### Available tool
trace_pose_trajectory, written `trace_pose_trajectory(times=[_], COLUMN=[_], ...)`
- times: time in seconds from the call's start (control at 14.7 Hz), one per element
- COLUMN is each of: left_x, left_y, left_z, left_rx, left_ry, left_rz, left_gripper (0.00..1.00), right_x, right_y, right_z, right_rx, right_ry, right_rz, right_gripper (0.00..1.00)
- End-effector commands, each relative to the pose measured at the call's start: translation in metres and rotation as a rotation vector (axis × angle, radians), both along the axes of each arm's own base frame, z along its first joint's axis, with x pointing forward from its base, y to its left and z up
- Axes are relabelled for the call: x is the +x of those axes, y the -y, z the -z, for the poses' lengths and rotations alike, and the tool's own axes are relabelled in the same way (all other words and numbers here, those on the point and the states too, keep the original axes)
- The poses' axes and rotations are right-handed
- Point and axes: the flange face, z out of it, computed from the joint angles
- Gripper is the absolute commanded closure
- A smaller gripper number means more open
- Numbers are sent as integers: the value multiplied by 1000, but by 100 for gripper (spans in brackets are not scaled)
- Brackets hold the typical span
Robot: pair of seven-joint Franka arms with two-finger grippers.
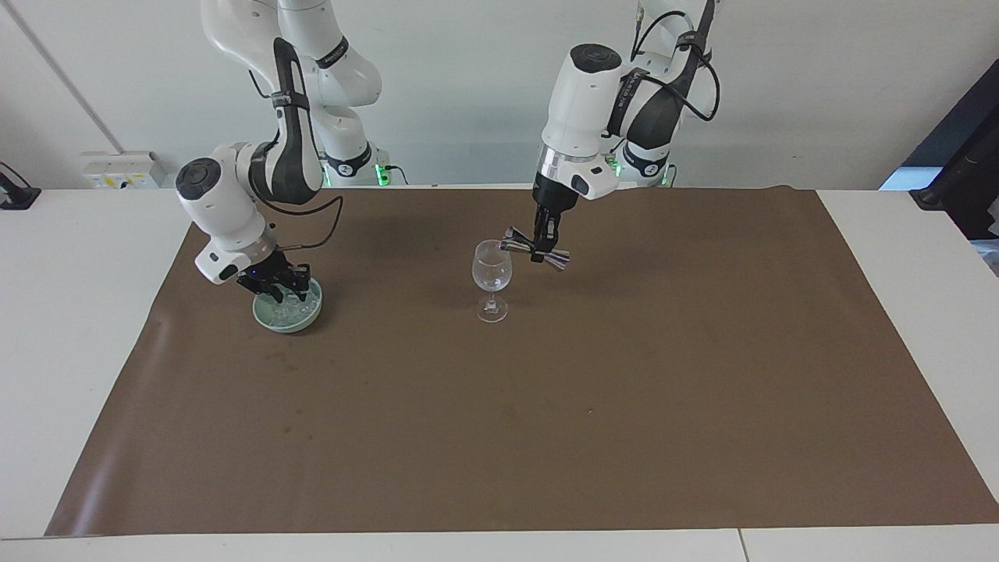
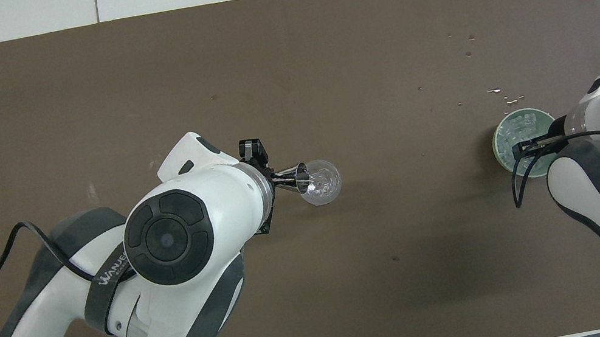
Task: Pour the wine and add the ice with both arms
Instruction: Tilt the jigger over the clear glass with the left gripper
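A clear stemmed wine glass [image 1: 492,269] [image 2: 322,182] stands upright on the brown mat, about midway between the arms' ends of the table. My left gripper [image 1: 538,251] [image 2: 277,178] is shut on the waist of a metal jigger [image 1: 517,243] [image 2: 297,175]. The jigger lies nearly level, its mouth at the glass's rim. A pale green bowl [image 1: 308,318] [image 2: 499,149] with ice [image 1: 295,308] [image 2: 521,124] sits toward the right arm's end. My right gripper [image 1: 279,290] [image 2: 522,149] hangs low over the bowl, its tips at the ice.
The brown mat [image 1: 546,429] covers most of the white table. Small wet drops [image 2: 500,96] lie on the mat just farther from the robots than the bowl.
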Motion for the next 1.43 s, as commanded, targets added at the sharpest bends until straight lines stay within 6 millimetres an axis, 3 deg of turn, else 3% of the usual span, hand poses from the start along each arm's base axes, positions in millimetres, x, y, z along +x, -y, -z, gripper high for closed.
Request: trace_pose_trajectory(times=[0.0, 0.2, 0.48, 0.61, 0.82, 1.09, 1.36], left_x=[-6, -9, -9, -19, -24, -29, -30], left_y=[13, 24, 25, 35, 42, 48, 51], left_z=[-11, -13, -17, -15, -12, -8, -13], left_rx=[60, 107, 159, 194, 241, 299, 305], left_ry=[20, 80, 134, 154, 195, 236, 252], left_rz=[17, 21, 49, 84, 100, 137, 144], left_gripper=[100, 100, 100, 100, 100, 100, 100], right_x=[-3, -4, -6, -7, -7, -7, -6], right_y=[-1, -1, 0, 0, 0, 0, -1], right_z=[1, 2, 3, 3, 4, 4, 2], right_rx=[9, 9, 10, 10, 10, 10, 10], right_ry=[11, 10, 5, 5, 4, 4, 5], right_rz=[24, 24, 22, 22, 22, 22, 20], right_gripper=[51, 51, 60, 60, 67, 86, 88])
